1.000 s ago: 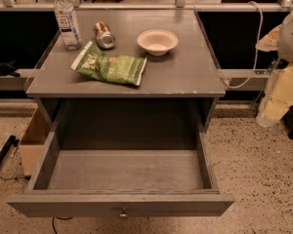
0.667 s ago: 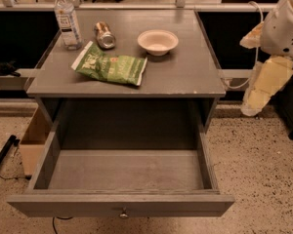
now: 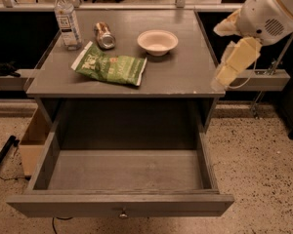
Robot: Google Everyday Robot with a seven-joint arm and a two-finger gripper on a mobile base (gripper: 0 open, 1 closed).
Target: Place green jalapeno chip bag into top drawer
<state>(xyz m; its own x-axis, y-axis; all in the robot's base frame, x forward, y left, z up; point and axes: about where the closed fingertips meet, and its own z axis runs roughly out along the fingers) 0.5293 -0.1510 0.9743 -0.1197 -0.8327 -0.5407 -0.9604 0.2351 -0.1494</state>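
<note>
Though the top drawer [image 3: 127,172] stands open, the green jalapeno chip bag [image 3: 110,65] lies on the tabletop [image 3: 178,74]; our gripper [image 3: 230,67], opening unclear, hangs upper right.

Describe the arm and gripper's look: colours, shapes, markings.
The arm is a rounded white shell with a round perforated vent and a tan band at its top corner. The gripper, just off the right edge of the table, is blocky and pale yellow-cream. No lettering shows.

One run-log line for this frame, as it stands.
stage: pre-grasp | green jalapeno chip bag: flat on table | top drawer: open, empty | claw: beside table's right edge, apart from bag
</note>
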